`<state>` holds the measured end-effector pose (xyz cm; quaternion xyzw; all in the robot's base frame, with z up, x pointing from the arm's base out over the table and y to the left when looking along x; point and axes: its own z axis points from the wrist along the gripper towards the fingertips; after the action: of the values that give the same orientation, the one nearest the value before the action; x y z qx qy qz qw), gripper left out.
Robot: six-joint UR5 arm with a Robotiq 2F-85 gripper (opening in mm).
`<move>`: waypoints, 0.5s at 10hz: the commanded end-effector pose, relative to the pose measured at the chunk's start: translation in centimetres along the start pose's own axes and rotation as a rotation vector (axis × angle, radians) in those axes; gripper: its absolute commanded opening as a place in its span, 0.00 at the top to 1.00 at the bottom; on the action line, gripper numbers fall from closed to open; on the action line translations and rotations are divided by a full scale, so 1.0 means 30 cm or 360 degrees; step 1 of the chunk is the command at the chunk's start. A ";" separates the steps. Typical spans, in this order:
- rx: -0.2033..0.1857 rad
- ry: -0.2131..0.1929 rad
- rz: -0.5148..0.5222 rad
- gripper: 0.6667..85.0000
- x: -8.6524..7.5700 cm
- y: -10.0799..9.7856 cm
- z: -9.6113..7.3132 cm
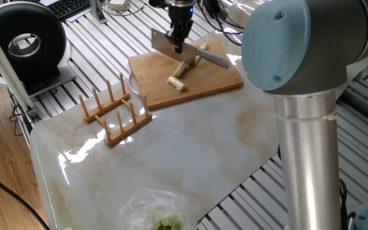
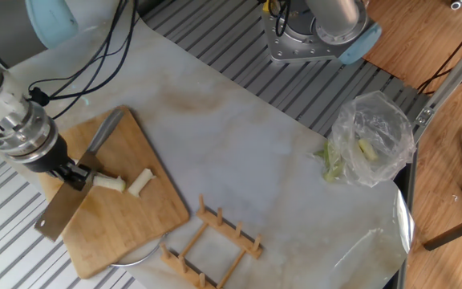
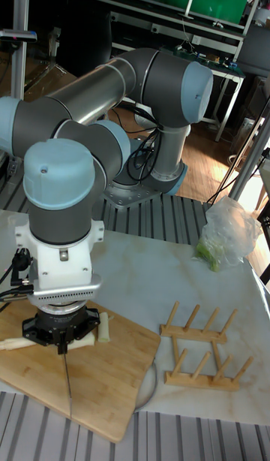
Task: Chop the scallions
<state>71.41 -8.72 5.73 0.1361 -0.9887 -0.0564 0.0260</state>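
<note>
Other fixed view | scallions (image 2: 127, 185): pale stubby cylinders | cutting board (image 2: 127, 225): smooth bamboo

The gripper's (image 2: 76, 172) fingertips are closed on the cleaver (image 2: 58, 214), and how the jaws stand on it can be read in a fixed view. In the tall fixed view the cleaver (image 3: 67, 382) shows edge-on, a thin dark line, its flat face out of sight. Against the cutting board (image 2: 127, 233), the longer of the scallions (image 2: 108, 183) runs in under the gripper; its far end is hidden there. A round pale rim (image 2: 139, 258) peeks from under the board's near corner, too covered to identify. The clear bag (image 1: 153, 211), well away from the board, is cut off by the bottom edge of one fixed view.
</note>
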 end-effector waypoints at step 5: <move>0.0034 0.0050 0.0016 0.99 0.027 0.030 -0.114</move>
<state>71.13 -8.65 7.27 0.1337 -0.9894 -0.0451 0.0328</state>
